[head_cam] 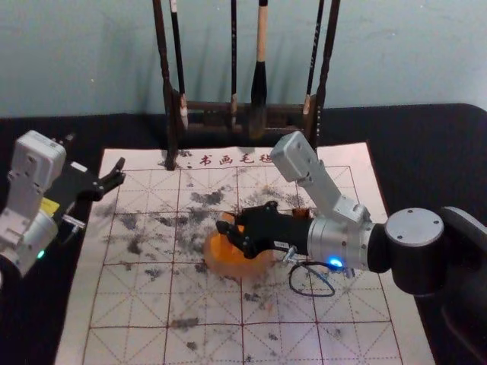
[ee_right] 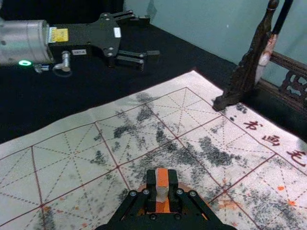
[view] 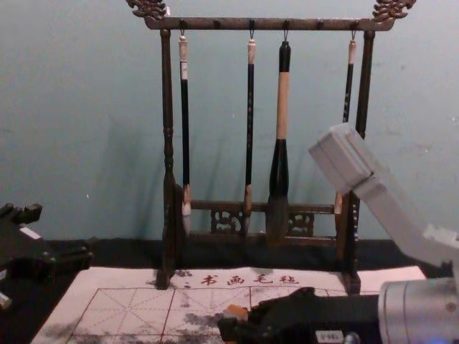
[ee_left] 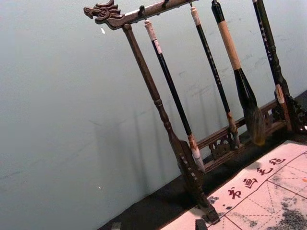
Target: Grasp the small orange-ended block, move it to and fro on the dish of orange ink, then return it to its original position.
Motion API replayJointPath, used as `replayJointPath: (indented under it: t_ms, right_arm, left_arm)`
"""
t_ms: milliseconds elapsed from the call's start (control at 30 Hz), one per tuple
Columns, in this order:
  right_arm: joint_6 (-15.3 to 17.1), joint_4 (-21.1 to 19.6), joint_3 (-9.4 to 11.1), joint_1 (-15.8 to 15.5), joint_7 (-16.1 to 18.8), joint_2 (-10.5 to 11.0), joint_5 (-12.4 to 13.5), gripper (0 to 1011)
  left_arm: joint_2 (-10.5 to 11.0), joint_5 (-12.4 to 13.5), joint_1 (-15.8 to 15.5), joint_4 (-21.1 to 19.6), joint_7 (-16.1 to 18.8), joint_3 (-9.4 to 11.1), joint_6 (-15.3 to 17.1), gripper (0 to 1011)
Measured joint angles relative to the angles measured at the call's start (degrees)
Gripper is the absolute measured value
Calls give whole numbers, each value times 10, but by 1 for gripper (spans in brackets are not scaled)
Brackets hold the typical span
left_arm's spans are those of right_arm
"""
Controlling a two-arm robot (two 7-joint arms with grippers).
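Gripping the small orange-ended block (ee_right: 162, 178) in the right gripper (head_cam: 231, 231), clamped across both sides. Reaching in from the right over the middle of the calligraphy mat (head_cam: 129, 304), right at the dish of orange ink (head_cam: 237, 268). Holding the block roughly upright: orange on top, pale in the middle, more orange below. Can't tell if touching the ink at the bottom, or if the lower orange belongs to block or dish.

Holding the left gripper (head_cam: 97, 154) empty and spread wide, idle near the mat's back-left corner. Visible in chest view too, at the left edge.

Past the right gripper in head view, seeing a small brownish item (head_cam: 301, 213), mostly hidden, can't identify.

At the mat's back edge, seeing a dark carved brush stand (view: 272, 24) with dragon-head ends. Hanging from the rail, left to right: slim brush (view: 185, 129), another slim brush (view: 249, 122), thick brush (view: 282, 107) with a pale wood section, third slim brush (view: 348, 86).

On the mat, seeing a printed red grid, red characters (view: 247, 278) along the back, grey smudges all over, plus orange spots (ee_right: 291, 202) in right wrist view. Underneath, black cloth (head_cam: 426, 152).
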Motion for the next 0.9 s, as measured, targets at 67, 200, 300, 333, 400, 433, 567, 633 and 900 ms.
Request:
replayJointPath:
  t_ms: [67,200,300,333,400,433,567,633,900]
  right_arm:
    - [-1,5,0,3,-2,-3,-1,108]
    - [-2,12,4,6,-6,-6,-3,108]
    - [-2,14,7,6,-8,-6,-4,108]
    - [-2,14,10,6,-9,-6,-4,108]
    - [-2,13,13,5,-11,-5,-4,108]
    - [-2,12,14,5,-11,-4,-4,109]
    - [-1,8,18,2,-13,-1,-4,108]
    - [-1,6,19,0,-14,0,-3,108]
    - [2,1,24,-5,-16,2,-4,108]
  left_arm:
    - [0,0,0,0,0,0,0,1001]
    - [0,0,0,0,0,0,0,1001]
    - [0,0,0,0,0,0,0,1001]
    - [0,0,0,0,0,0,0,1002]
    - [0,0,0,0,0,0,0,1001]
    - [0,0,0,0,0,0,0,1001]
    - [0,0,0,0,0,0,0,1001]
    - [0,0,0,0,0,0,0,1001]
    - [0,0,0,0,0,0,0,1001]
